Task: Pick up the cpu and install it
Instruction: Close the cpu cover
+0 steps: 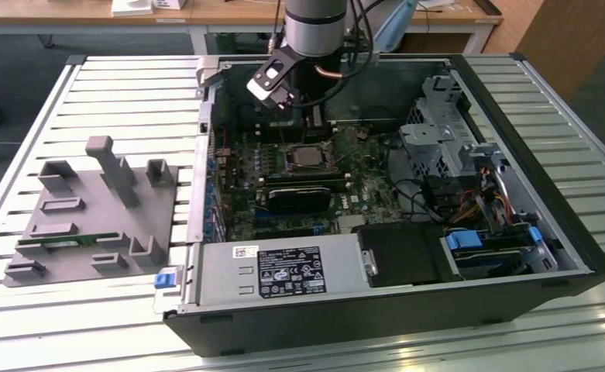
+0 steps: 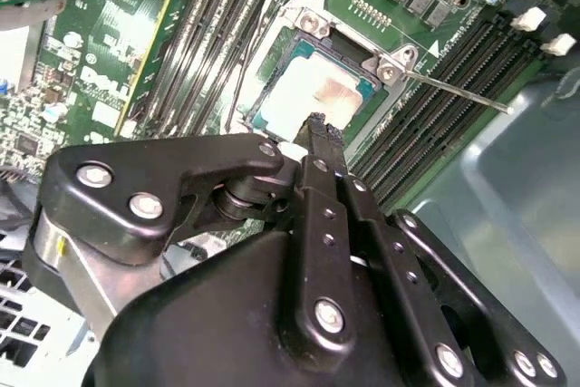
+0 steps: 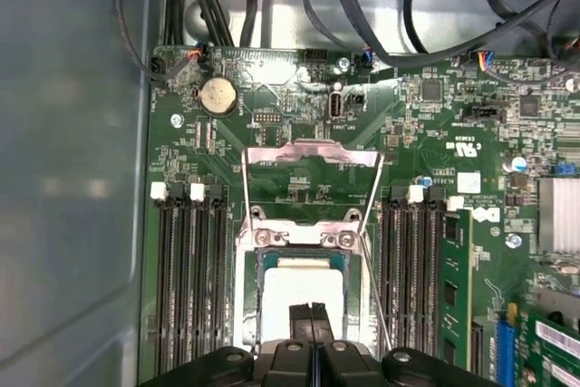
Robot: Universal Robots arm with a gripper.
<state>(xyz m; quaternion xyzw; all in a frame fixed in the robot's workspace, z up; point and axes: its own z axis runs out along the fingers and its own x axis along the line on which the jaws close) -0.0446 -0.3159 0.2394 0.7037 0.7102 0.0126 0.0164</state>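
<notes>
Dull silvery metal cpu (image 3: pixel 304 285), glossy green motherboard (image 3: pixel 426 133), matt black fingers (image 3: pixel 300 322), shiny metal socket frame (image 3: pixel 313 153).

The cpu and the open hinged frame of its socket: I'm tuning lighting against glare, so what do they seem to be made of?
The small flat square cpu: its top looks like matte bare metal, silvery-grey with a soft pale sheen. The thin hinged socket frame: probably stamped steel, bright with shiny edges; whether it is plated cannot be told.

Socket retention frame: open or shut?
Open. The retention frame stands swung back off the socket, leaving the cpu uncovered.
</notes>
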